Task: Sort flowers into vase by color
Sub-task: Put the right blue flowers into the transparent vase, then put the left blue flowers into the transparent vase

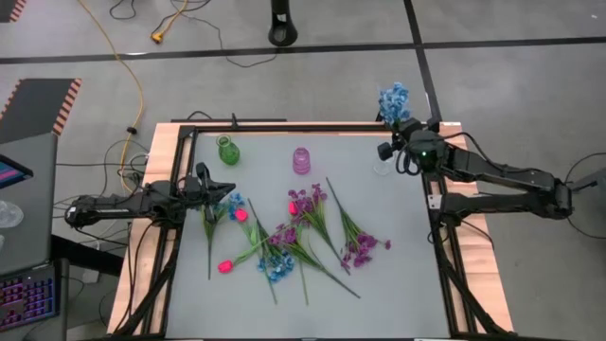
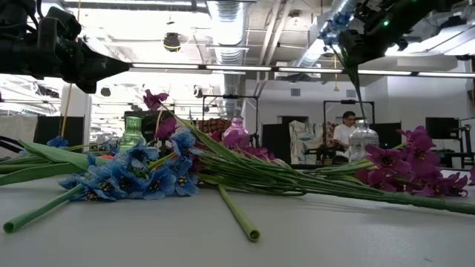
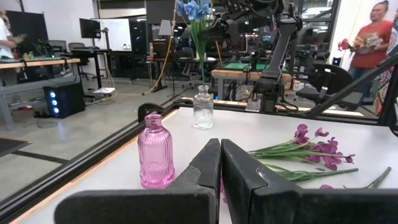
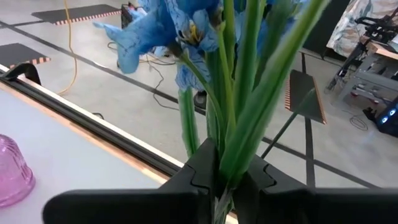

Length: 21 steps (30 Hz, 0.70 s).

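At the upper right of the overhead frame, the right pincer [image 1: 402, 137] grips a blue sprig [image 1: 394, 99] above the clear vase [image 1: 383, 168]. The left pincer [image 1: 230, 187] waits closed at mid-left, other flowers [image 1: 303, 232] strewn across the counter [image 1: 398, 284].

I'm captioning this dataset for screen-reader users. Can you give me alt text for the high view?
Seen from above, the right gripper holds a blue flower sprig above a clear vase at the grey table's far right. Green and pink vases stand along the far edge, with purple, blue and pink-red flowers strewn mid-table; the shut left gripper waits at left.
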Tool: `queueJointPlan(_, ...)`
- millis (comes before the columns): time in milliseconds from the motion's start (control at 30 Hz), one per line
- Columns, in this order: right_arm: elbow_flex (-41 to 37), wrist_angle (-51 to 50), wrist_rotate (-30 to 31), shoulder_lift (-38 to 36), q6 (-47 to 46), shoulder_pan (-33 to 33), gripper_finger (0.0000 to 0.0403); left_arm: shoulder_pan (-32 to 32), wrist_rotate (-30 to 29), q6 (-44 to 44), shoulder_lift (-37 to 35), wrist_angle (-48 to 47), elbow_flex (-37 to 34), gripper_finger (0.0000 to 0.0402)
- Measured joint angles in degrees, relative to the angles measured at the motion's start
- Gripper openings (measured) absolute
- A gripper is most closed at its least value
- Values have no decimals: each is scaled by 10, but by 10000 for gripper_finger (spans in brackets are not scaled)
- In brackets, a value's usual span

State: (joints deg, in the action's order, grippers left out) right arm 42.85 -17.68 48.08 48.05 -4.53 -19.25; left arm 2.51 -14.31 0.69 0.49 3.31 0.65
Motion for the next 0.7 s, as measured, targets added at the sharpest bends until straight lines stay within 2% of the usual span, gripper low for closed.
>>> queueJointPlan(167,0,-16,0,0,0,0,88,0,0,0,0,0,0,0)
queueJointPlan(333,0,-61,-1,-7,-7,0,151,0,0,0,0,0,0,0)
queueJointPlan(433,0,-104,-7,-15,-58,2,190,0,0,0,0,0,0,0)
queueJointPlan(567,0,-184,-64,-34,-97,5,224,0,0,1,0,0,0,0)
queueJointPlan(700,0,-254,-150,-55,-163,5,234,0,0,3,0,0,0,0)
